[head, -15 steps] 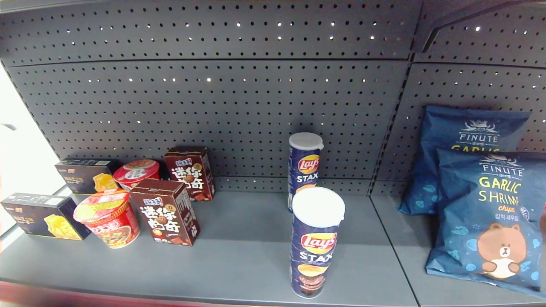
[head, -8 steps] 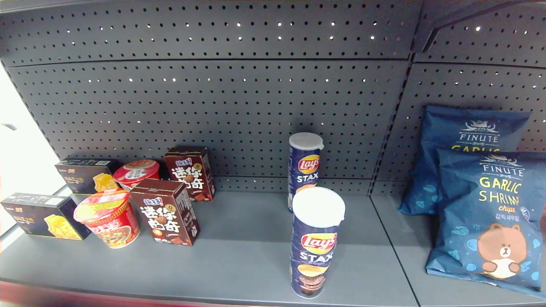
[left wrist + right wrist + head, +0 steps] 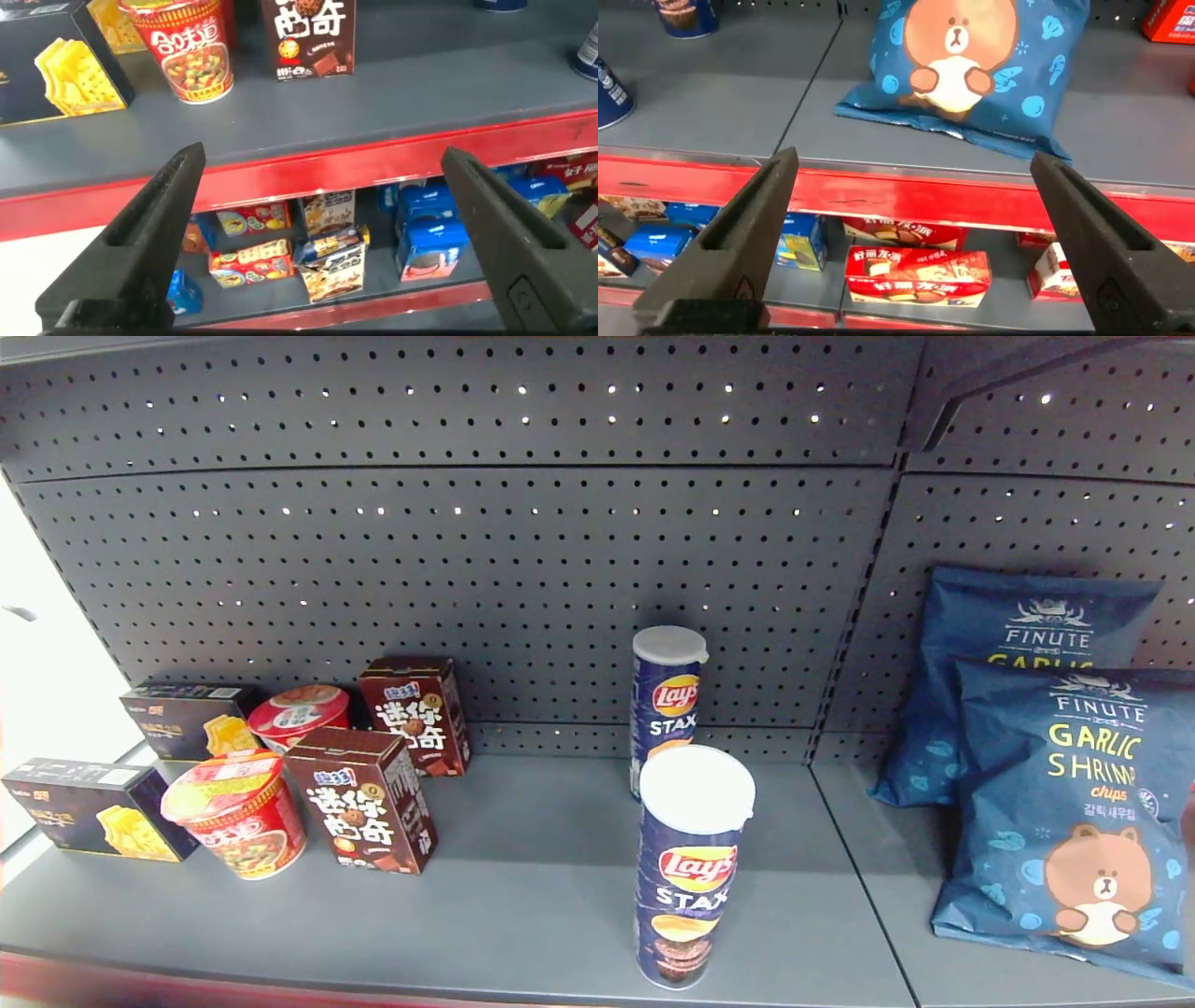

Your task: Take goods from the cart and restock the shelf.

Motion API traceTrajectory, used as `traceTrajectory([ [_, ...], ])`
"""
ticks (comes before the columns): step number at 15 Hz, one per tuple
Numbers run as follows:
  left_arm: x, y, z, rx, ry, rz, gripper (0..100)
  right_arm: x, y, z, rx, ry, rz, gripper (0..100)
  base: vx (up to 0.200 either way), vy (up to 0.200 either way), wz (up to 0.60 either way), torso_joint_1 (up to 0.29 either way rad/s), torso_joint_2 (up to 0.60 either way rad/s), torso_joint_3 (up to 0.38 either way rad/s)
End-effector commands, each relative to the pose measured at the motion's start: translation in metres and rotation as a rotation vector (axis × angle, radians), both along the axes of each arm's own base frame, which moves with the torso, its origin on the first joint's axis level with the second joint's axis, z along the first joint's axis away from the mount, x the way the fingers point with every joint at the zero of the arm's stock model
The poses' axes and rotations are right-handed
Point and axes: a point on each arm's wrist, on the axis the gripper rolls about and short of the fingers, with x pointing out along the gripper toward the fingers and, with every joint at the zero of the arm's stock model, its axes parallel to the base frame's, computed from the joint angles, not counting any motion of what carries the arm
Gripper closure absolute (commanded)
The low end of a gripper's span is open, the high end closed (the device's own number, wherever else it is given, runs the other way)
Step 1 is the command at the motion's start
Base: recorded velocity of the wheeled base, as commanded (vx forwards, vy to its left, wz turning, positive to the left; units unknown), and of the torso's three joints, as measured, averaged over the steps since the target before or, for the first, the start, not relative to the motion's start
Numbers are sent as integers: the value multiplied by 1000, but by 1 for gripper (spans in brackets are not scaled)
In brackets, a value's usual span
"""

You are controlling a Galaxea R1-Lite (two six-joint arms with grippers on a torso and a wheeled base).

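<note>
On the grey shelf (image 3: 523, 896) stand two blue chip cans, one at the front (image 3: 689, 866) and one behind it (image 3: 666, 698). To the left are two brown cookie boxes (image 3: 364, 798), two red noodle cups (image 3: 238, 814) and two dark cracker boxes (image 3: 89, 807). Blue garlic shrimp chip bags (image 3: 1074, 803) lean at the right. My left gripper (image 3: 322, 238) is open and empty in front of the shelf's red edge (image 3: 374, 173), below a noodle cup (image 3: 190, 49) and a cookie box (image 3: 308, 37). My right gripper (image 3: 910, 233) is open and empty below a chip bag (image 3: 966, 70).
A perforated grey back panel (image 3: 467, 569) rises behind the goods. The shelf has bare room between the cookie boxes and the cans. Below the red edge a lower shelf holds several snack boxes (image 3: 327, 247) and red packs (image 3: 920, 275).
</note>
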Motion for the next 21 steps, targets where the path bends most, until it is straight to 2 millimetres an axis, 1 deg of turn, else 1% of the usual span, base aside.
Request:
traceTrajectory([
  [1, 1, 0, 0, -2, 9, -2, 0, 0, 0, 0, 1, 5, 0, 0, 0, 0, 0, 0, 0, 0],
  [5, 1, -1, 0, -20, 14, -71, 0, 0, 0, 0, -1, 5, 2, 0, 0, 0, 0, 0, 0, 0],
  [7, 0, -2, 0, 9, 6, -114, 0, 0, 0, 0, 0, 5, 5, 0, 0, 0, 0, 0, 0, 0],
  [14, 0, -2, 0, 17, 4, -127, 0, 0, 0, 0, 0, 7, 6, 0, 0, 0, 0, 0, 0, 0],
  [16, 0, -2, 0, 14, 5, -125, 0, 0, 0, 0, -2, 7, 6, 0, -200, 0, 0, 2, 5, 2],
  [21, 0, -2, 0, 17, 4, -125, 0, 0, 0, 0, -2, 5, 6, 0, 0, 0, 0, 0, 0, 0],
])
